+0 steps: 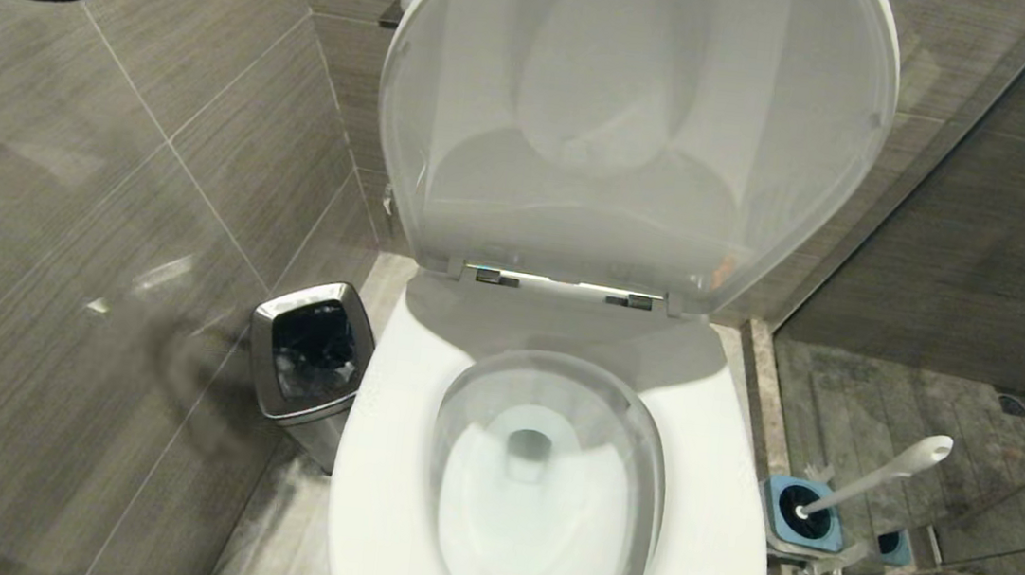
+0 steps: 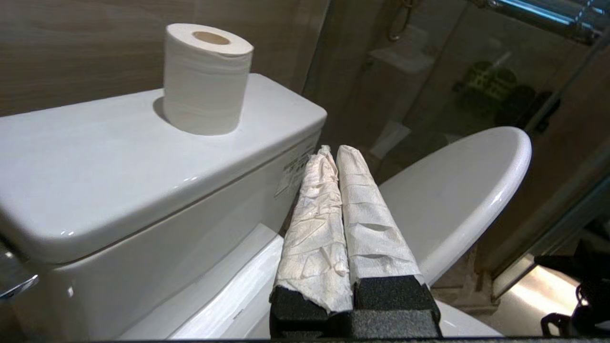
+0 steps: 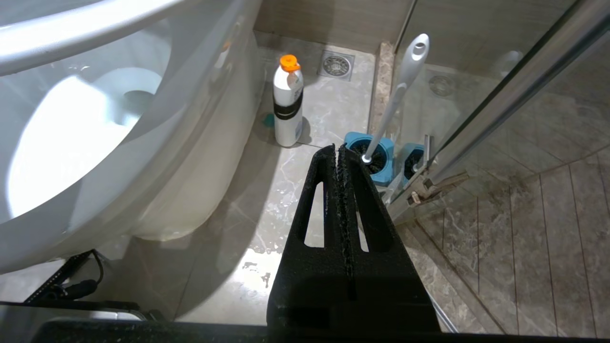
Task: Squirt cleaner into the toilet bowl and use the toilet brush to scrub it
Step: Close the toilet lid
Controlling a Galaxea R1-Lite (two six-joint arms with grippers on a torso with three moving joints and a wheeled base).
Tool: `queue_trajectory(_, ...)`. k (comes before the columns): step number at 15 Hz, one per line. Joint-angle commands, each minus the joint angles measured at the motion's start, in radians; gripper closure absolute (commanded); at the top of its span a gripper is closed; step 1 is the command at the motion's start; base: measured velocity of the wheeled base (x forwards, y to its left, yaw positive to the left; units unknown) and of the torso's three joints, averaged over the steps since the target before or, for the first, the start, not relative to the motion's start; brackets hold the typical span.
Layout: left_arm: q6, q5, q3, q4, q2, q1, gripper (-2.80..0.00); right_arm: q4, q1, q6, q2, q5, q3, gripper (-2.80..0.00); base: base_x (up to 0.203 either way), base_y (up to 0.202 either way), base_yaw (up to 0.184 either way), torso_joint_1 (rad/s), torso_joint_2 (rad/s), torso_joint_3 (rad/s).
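Left end effector [image 2: 332,151], fingers pressed together, empty, up beside the cistern [image 2: 143,171], not over the toilet bowl [image 1: 549,482], centre, lid raised.

Toilet brush [image 1: 878,478] stands in its blue holder [image 1: 801,518] on the floor, right of the bowl.

Right end effector [image 3: 338,151] closed, empty, near that holder.

Risk: neither arm holds anything; a grab at the leaning handle could tip the holder.

Only the right wrist view shows an orange-capped bottle [image 3: 287,102] beside the pedestal.

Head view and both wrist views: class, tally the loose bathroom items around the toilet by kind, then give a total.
Toilet paper roll: 1
White bottle with orange cap: 1
Toilet brush: 1
Blue brush holder: 1
Steel bin: 1
Total: 5
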Motion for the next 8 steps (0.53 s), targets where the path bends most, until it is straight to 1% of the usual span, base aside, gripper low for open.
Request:
queue_trajectory(1, 0.103, 0.013, 0.045, 0.004, -0.033, -0.052, 0.0, 0.0, 0.0, -0.001, 0.001, 0.0, 0.0, 0.0, 0.0, 0.0, 0.0, 0.0, 0.0, 0.0)
queue_trajectory(2, 0.185, 0.039, 0.074, 0.004, -0.037, -0.079, 0.0, 0.0, 0.0, -0.001, 0.001, 0.0, 0.0, 0.0, 0.0, 0.0, 0.0, 0.0, 0.0, 0.0)
queue_trajectory(4, 0.381, 0.098, 0.149, 0.006, -0.043, -0.126, 0.0, 0.0, 0.0, -0.001, 0.001, 0.0, 0.0, 0.0, 0.0, 0.0, 0.0, 0.0, 0.0, 0.0)
queue_trajectory(5, 0.432, 0.128, 0.166, 0.008, -0.041, -0.143, 0.0, 0.0, 0.0, -0.001, 0.001, 0.0, 0.0, 0.0, 0.0, 0.0, 0.0, 0.0, 0.0, 0.0)
queue_trajectory(7, 0.444, 0.18, 0.185, 0.009, -0.034, -0.164, 0.0, 0.0, 0.0, -0.001, 0.001, 0.0, 0.0, 0.0, 0.0, 0.0, 0.0, 0.0, 0.0, 0.0)
queue_trajectory(8, 0.448, 0.186, 0.196, 0.011, -0.034, -0.166, 0.0, 0.0, 0.0, -0.001, 0.001, 0.0, 0.002, 0.0, 0.0, 0.0, 0.0, 0.0, 0.0, 0.0)
